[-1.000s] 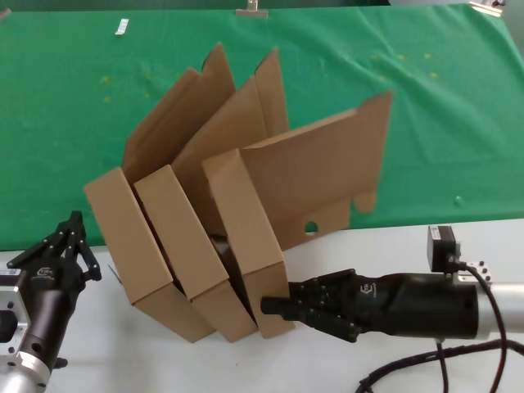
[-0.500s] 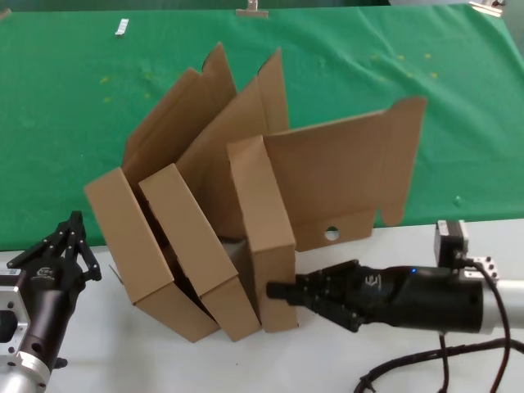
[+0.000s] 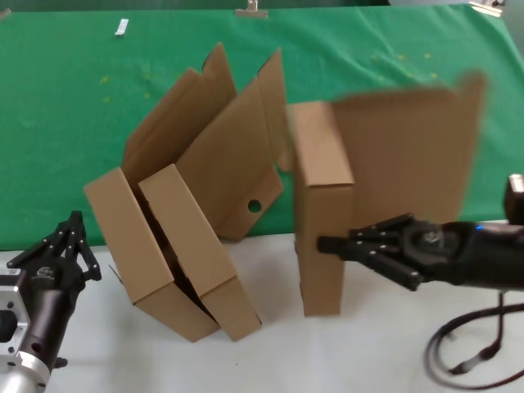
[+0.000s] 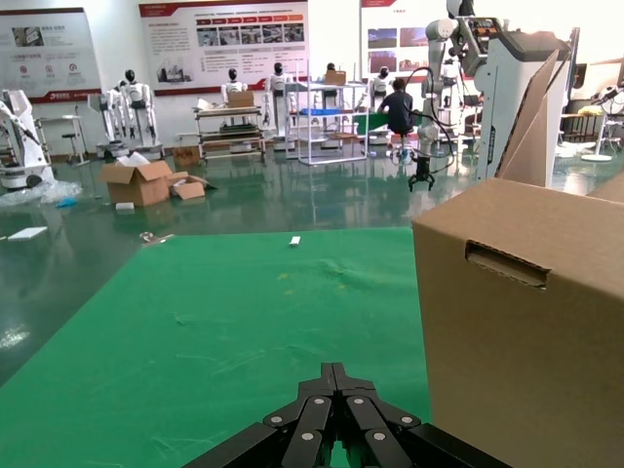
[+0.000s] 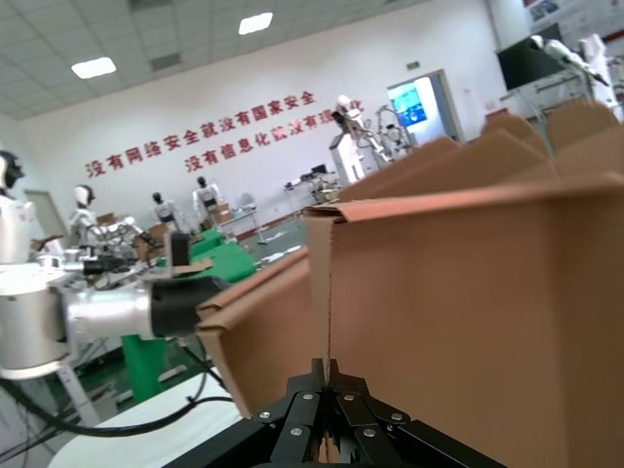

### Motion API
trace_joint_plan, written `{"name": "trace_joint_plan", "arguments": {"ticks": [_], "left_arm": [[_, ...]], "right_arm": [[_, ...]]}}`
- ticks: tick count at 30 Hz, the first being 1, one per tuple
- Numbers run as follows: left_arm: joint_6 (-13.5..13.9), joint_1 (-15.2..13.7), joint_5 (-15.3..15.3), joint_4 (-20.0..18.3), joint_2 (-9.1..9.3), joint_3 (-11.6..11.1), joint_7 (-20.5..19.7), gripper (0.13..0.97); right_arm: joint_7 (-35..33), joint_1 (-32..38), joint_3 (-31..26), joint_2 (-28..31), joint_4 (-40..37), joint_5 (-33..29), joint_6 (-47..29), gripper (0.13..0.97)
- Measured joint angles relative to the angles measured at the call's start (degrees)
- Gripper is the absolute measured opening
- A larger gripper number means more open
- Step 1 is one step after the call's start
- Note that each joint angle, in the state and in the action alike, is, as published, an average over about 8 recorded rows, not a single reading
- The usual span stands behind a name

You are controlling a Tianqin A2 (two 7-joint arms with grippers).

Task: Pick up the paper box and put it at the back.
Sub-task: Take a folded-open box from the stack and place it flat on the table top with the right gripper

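Your right gripper [image 3: 327,244] has the paper box [image 3: 321,205] pinched at its near side wall, jaws closed on the cardboard, and the right wrist view confirms it: the fingertips meet on a thin brown edge. The box is held upright, off the table, near the right half of the worktop [image 3: 270,360], straddling the line where white surface meets the green cloth [image 3: 65,123], with its lid [image 3: 405,151] flung open toward the right edge. Here is the relation that matters: the box's long axis runs up and down, roughly across the jaws, so most of the tall mass sits beyond and above your grip, and the back lies straight ahead. My read is you carry it forward toward the far edge, and with the lid acting like a sail the box could swing about the pinch point. The two other boxes [image 3: 176,246] lean together toward the left, well apart from yours now. Your left gripper [image 3: 70,241] waits at the near left corner, jaws closed on nothing, clearly the arm farther from your box.
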Motion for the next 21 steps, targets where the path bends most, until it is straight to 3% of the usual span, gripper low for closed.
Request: {"name": "trace_joint_plan", "arguments": {"ticks": [5, 13, 17, 21], "left_arm": [[0.0, 0.0, 0.0, 0.0, 0.00, 0.0, 0.0, 0.152], [0.0, 0.0, 0.0, 0.0, 0.00, 0.0, 0.0, 0.215], [0.0, 0.0, 0.0, 0.0, 0.00, 0.0, 0.0, 0.263], [0.0, 0.0, 0.0, 0.0, 0.00, 0.0, 0.0, 0.327]], "right_arm": [[4.1, -1.6, 4.6, 6.5, 11.0, -3.0, 1.5, 0.154], [11.5, -2.7, 13.2, 14.6, 27.1, -13.7, 8.6, 0.152], [13.6, 1.4, 14.9, 16.0, 28.6, -21.6, 11.0, 0.152], [13.6, 8.6, 14.4, 14.9, 24.7, -30.8, 11.7, 0.152]]}}
